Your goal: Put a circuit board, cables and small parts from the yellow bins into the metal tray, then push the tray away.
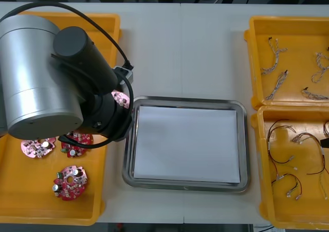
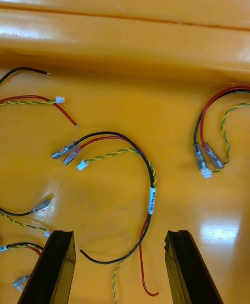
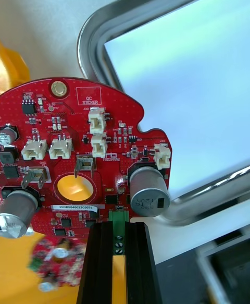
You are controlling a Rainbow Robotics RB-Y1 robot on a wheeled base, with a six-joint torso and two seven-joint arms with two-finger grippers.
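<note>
My left gripper (image 3: 119,231) is shut on the green connector at the edge of a round red circuit board (image 3: 83,147). It holds the board above the table, just off the far-left corner of the metal tray (image 3: 91,33). In the front view this board (image 1: 120,98) shows pink-red beside the tray's left rim (image 1: 129,139). My right gripper (image 2: 122,270) stands open low over the near right yellow bin (image 1: 267,191). A black, red and yellow cable (image 2: 150,194) curves between its fingers without touching them.
Three more red boards (image 1: 69,181) lie in the near left bin (image 1: 15,201). Twisted grey and white cables (image 1: 275,85) lie in the far right bin (image 1: 252,62). Several red and yellow cables (image 2: 211,142) lie around the right gripper. The tray is white inside.
</note>
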